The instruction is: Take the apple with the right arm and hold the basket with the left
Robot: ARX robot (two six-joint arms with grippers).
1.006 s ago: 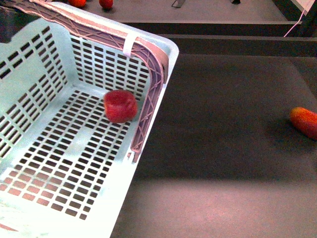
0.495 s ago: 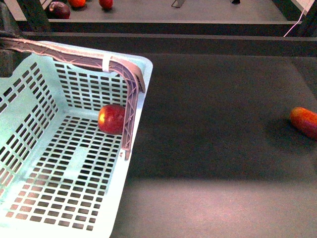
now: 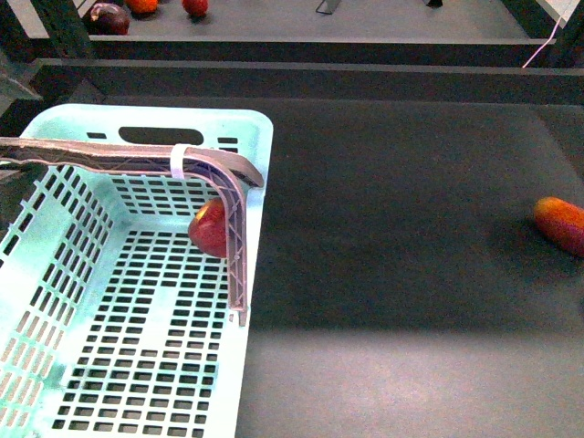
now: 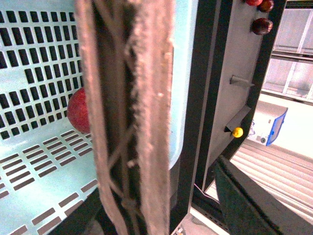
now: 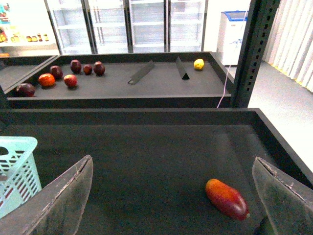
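- The dark matte counter (image 3: 392, 228) has raised black edges; behind it a second, higher dark shelf (image 5: 122, 85) carries several red and purple fruits and one small yellow one, and glass-fronted fridges line the room's back wall.
- The large rectangular pale turquoise plastic basket (image 3: 137, 365) with slotted walls and floor sits at the counter's left; an oval handle cut-out shows in its far wall.
- Compared with a second ago, the basket lies lower and flatter in the front view, its far wall now showing in full, and the fruit sits closer to the right wall.
- The round deep red apple (image 3: 209, 228) rests on the basket floor in the far right corner, partly hidden behind the tool's finger.
- The left tool's curved brownish-grey finger (image 3: 233, 228), lattice-ribbed with a white zip tie round it, lies along the inner face of the basket's right wall; its other finger is hidden, so I cannot tell its grip.
- The right tool (image 5: 171, 196) hovers over bare counter, translucent grey fingers spread wide, holding nothing.
- An oblong orange-red fruit (image 3: 560, 224) lies on the counter far right, well apart from the basket.
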